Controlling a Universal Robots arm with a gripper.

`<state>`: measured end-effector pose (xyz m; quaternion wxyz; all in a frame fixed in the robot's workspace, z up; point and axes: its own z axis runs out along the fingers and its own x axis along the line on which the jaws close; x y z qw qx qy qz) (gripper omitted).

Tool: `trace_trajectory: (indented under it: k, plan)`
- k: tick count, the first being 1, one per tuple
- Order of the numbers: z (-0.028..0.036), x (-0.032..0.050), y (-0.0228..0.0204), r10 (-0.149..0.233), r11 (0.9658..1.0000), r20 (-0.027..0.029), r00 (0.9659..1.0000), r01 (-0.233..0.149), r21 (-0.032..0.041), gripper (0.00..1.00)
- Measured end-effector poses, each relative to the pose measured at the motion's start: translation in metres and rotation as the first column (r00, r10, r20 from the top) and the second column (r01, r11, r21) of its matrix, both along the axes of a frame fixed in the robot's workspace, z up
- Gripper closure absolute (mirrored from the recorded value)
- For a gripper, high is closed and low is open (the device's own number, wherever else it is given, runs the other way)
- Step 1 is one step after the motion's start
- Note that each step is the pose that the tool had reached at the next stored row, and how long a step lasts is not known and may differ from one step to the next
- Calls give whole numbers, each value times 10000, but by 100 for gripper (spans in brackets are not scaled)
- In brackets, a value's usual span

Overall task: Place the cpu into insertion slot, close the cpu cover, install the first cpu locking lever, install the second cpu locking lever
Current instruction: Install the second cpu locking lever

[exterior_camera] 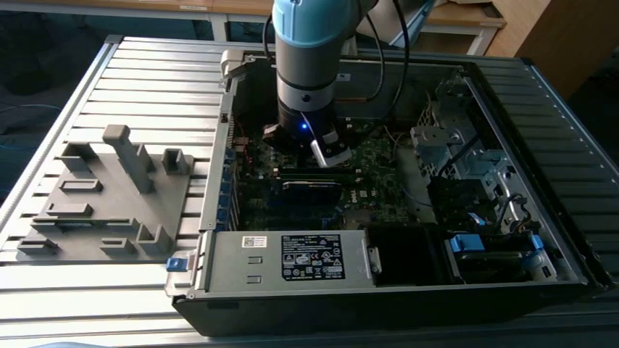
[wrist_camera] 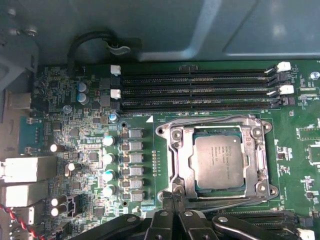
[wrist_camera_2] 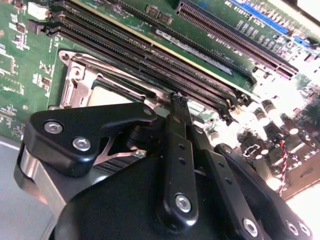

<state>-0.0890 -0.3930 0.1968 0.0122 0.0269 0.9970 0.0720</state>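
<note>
One arm reaches down into the open computer case (exterior_camera: 387, 290) that lies on the tabletop (exterior_camera: 145, 80), and its end effector (wrist_camera_2: 177, 100) sits low over the green motherboard (wrist_camera: 90, 150). The black fingers (wrist_camera_2: 176, 135) look pressed together, with nothing between them. The tips rest right at the edge of the insertion slot (wrist_camera: 172, 192), on the side next to one bank of long black memory slots (wrist_camera: 195, 90). The cpu (wrist_camera: 220, 161) already lies flat inside the slot, with its dull grey top facing up. The cpu cover (wrist_camera: 182, 160) seems to be down around the chip, like a shiny frame with the chip showing through its big square hole. So the first two steps look done. The step in hand seems to be a locking lever, since the tips touch the slot's edge where a thin metal bar would run, but I cannot tell if any lever is hooked yet. The next move calls for a gentle, careful push on that thin bar, without bumping the small parts (wrist_camera: 109, 157) beside the slot.
</note>
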Motion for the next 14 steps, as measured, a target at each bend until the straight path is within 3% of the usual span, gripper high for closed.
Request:
trace_trajectory:
  k: [4, 9, 14]
  plan:
    - [4, 0, -1, -1, 10000, -2, 10000, 1, 8, 89]
    - [66, 0, -1, 0, 10000, -2, 10000, 0, 8, 89]
    - [86, 16, -12, 0, 10000, -2, 10000, 0, 9, 89]
